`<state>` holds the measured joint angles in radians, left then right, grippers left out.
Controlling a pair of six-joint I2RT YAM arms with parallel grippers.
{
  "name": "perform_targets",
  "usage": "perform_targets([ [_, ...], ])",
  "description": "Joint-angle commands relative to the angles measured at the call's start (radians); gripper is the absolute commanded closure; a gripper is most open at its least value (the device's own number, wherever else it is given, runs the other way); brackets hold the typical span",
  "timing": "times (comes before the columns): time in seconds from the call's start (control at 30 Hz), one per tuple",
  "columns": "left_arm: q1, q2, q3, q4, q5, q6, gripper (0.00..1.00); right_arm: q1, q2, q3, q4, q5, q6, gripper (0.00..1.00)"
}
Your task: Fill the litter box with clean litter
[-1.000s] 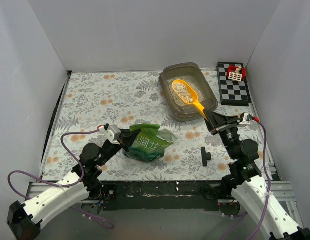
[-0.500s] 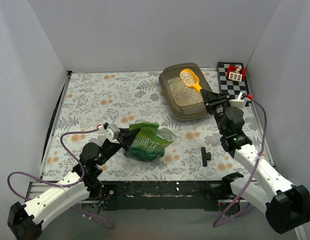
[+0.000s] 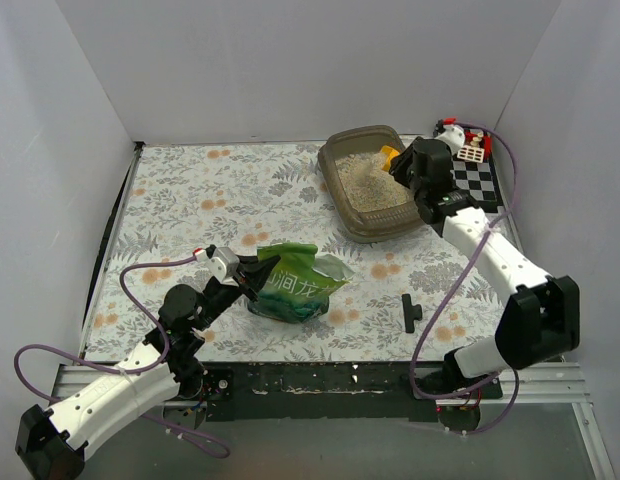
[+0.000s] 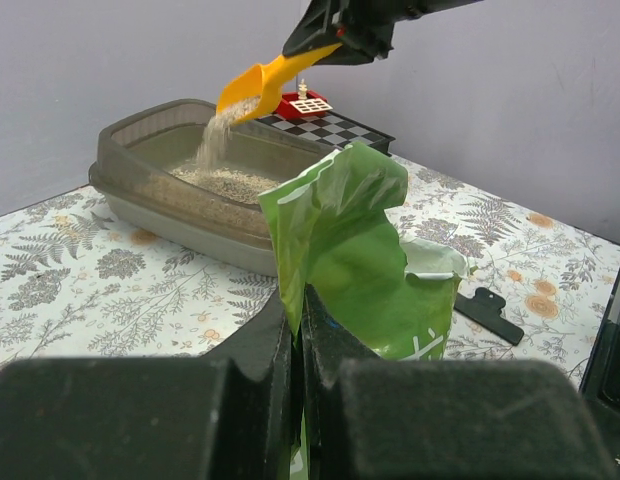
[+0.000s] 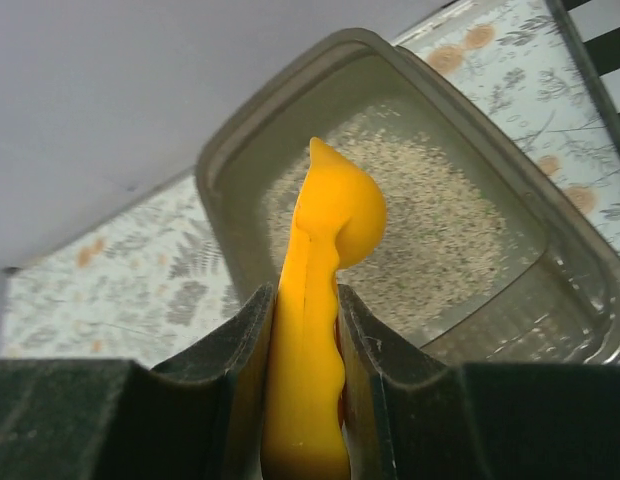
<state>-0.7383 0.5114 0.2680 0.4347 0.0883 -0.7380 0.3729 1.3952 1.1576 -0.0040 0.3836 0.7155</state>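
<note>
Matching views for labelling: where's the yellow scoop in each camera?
Top external: scoop upper right, over the litter box's right side.
Left wrist: top centre, tipped, litter pouring into the litter box.
Right wrist: centre, clamped in the right pincer.
Shared landmark: the litter box.

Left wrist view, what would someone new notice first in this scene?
The yellow-orange scoop stands out first. It is tilted above the litter box at the back, with pale litter streaming off it into the tray, and the right end effector grips its handle. Next comes the crinkled green bag, standing open near the front with its edge pinched in the shut left end effector.
</note>
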Motion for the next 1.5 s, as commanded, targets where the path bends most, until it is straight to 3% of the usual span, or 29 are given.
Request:
perform_targets([
  [0.0, 0.011, -0.016, 0.014, 0.072, -0.018, 0.015, 1.00, -0.003, 0.100, 0.145, -0.051, 0.092, -0.247, 0.99],
  [0.3, 0.014, -0.007, 0.016, 0.065, -0.015, 0.020, 1.00, 0.027, 0.355, 0.405, -0.194, 0.161, -0.542, 0.99],
  [0.53, 0.016, 0.007, 0.019, 0.062, -0.007, 0.025, 1.00, 0.135, 0.409, 0.596, -0.269, 0.280, -0.806, 0.99],
  [0.73, 0.017, 0.012, 0.023, 0.059, 0.005, 0.026, 1.00, 0.195, 0.383, 0.720, -0.450, 0.290, -0.800, 0.99],
  [0.87, 0.017, 0.006, 0.023, 0.056, 0.007, 0.031, 1.00, 0.212, 0.193, 0.625, -0.479, 0.141, -0.682, 0.99],
  [1.03, 0.017, 0.007, 0.030, 0.052, 0.027, 0.029, 1.00, 0.212, 0.049, 0.593, -0.729, 0.121, -0.562, 0.99],
  [1.27, 0.017, 0.007, 0.034, 0.045, 0.034, 0.029, 1.00, 0.210, -0.254, 0.346, -0.910, 0.169, -0.352, 0.99],
  [1.47, 0.017, 0.019, 0.036, 0.047, 0.041, 0.023, 1.00, 0.210, -0.501, 0.024, -0.941, 0.169, -0.161, 0.99],
])
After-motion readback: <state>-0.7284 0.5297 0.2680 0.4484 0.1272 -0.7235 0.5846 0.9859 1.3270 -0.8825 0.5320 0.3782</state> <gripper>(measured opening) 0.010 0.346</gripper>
